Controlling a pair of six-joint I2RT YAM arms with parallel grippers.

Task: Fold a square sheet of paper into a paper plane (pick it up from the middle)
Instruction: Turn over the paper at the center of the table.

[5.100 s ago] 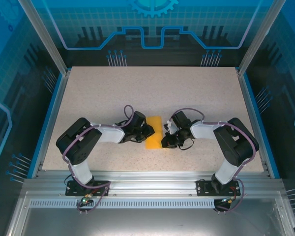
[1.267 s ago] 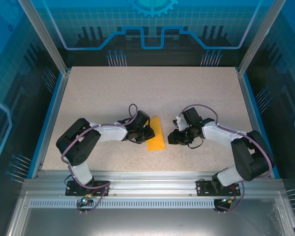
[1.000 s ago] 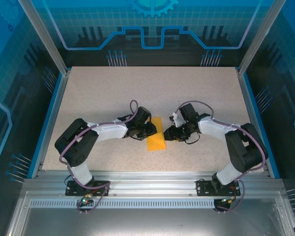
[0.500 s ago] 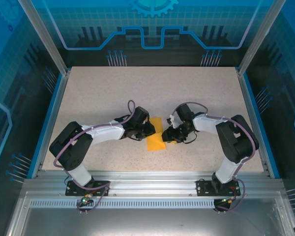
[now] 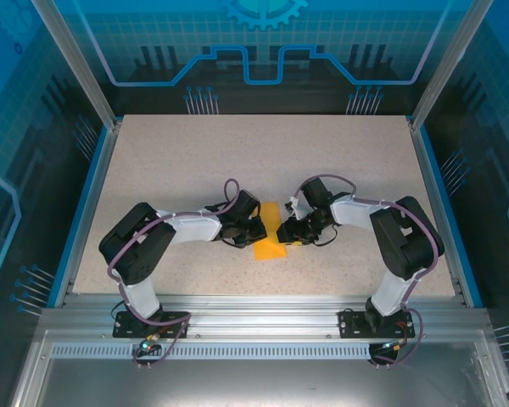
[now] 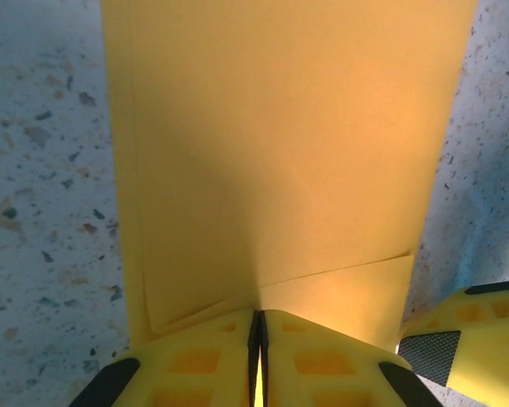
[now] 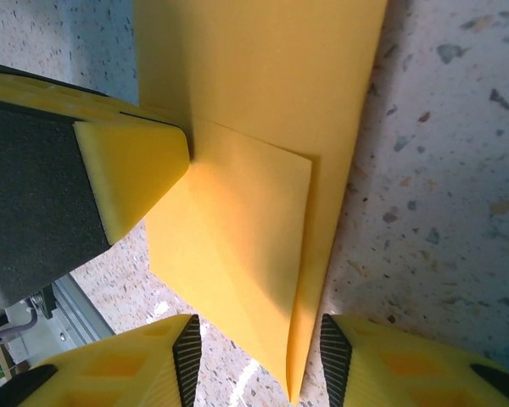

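Where the top view looks down, the paper (image 5: 270,237) lies on the table (image 5: 195,161) as a narrow folded strip, between the left gripper (image 5: 260,232) and the right gripper (image 5: 282,236). At the left wrist, we find the jaws together, pressing on the inner edge of a small folded flap. At the right wrist, the jaws stand apart, with the strip's pointed end between them, unclamped. We judge the first folds done. Nose and wings are not yet formed.
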